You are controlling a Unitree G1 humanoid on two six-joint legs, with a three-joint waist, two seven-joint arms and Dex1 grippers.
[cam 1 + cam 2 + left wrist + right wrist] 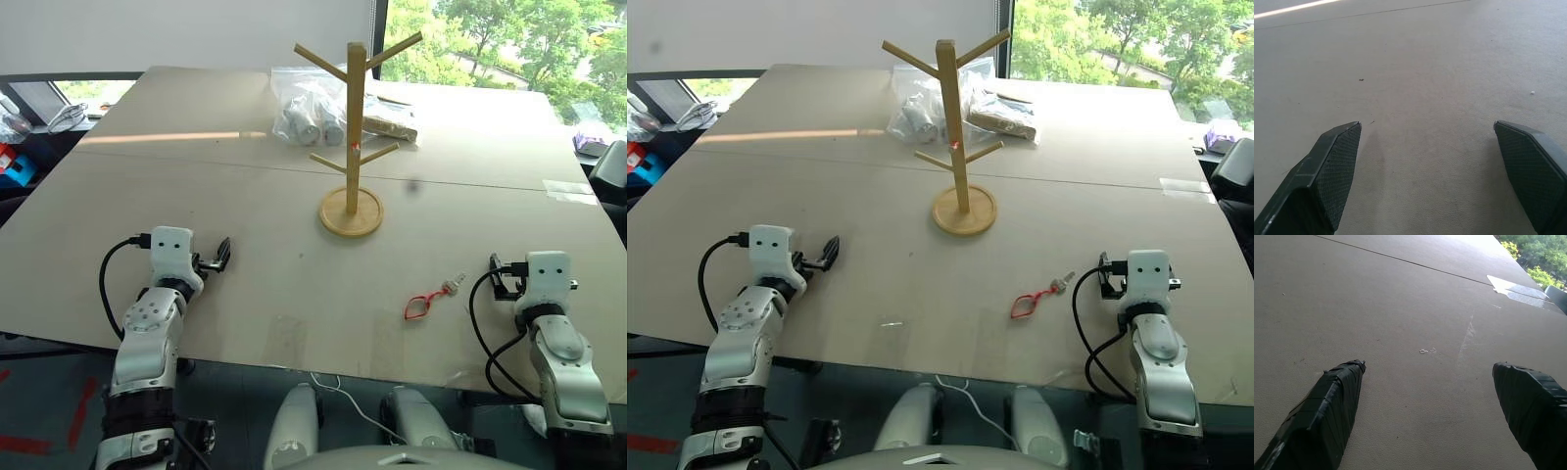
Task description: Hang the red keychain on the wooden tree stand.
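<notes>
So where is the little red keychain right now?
The red keychain lies flat on the table, on the robot's right side, just beside the open right gripper and nearer the robot than the wooden tree stand.

No text, label, brand or number can be read anywhere. The wooden tree stand (353, 147) carries only a small wordless red mark mid-post.
</notes>
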